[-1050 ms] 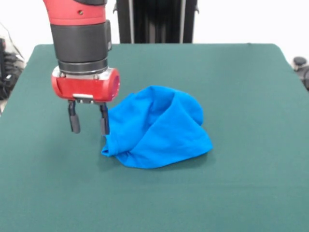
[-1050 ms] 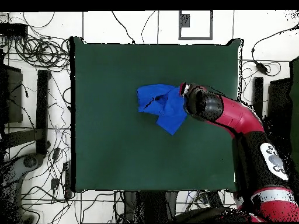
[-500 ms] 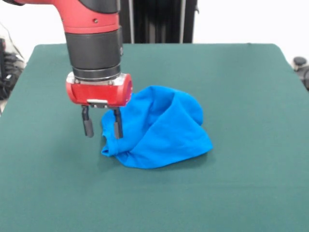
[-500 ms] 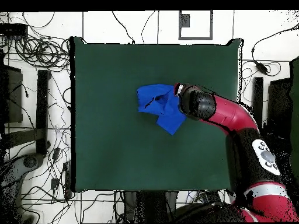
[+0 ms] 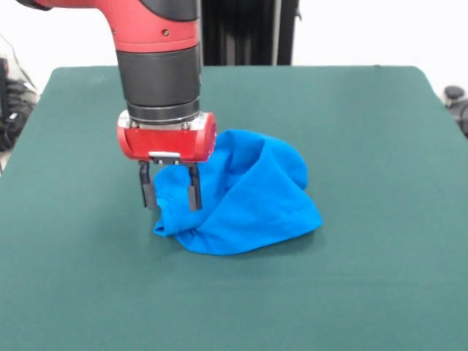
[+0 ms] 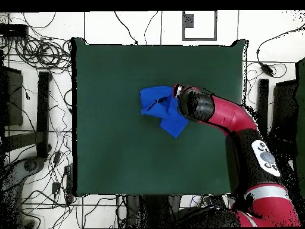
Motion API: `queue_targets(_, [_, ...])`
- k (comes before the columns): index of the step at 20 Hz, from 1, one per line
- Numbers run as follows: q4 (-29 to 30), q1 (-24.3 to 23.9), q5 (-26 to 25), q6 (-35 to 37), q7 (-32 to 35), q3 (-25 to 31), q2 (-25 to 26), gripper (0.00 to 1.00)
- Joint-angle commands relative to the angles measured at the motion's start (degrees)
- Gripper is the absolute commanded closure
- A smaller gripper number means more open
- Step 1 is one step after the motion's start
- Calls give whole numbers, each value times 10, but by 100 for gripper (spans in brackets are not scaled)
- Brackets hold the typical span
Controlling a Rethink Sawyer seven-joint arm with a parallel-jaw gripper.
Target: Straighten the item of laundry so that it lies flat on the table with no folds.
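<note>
The item of laundry (image 5: 248,197) is a bright blue shirt bunched into a folded heap near the middle of the dark green table (image 5: 365,292). In the overhead view the item of laundry (image 6: 158,101) lies crumpled just left of the arm's wrist. My gripper (image 5: 172,196) hangs open over the heap's left edge, its two black fingers (image 5: 148,194) straddling a raised fold of the cloth. The fingertips hang well above the table, and nothing is clamped between them. From above, the red wrist hides the gripper.
The green table (image 6: 119,149) reaches well past the shirt on every side. Cables and dark stands (image 6: 43,113) lie on the floor around it. A black upright frame (image 5: 245,33) stands behind the table's far edge.
My gripper has moved right and slightly down, from beside the shirt to over its left edge. The shirt has kept its shape.
</note>
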Motion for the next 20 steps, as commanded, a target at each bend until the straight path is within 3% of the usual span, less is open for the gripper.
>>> queue_targets(1, [17, 17, -30, 19, -1, 52, 15, 0])
queue_targets(20, [-34, 11, -44, -36, -14, 75, 97, 0])
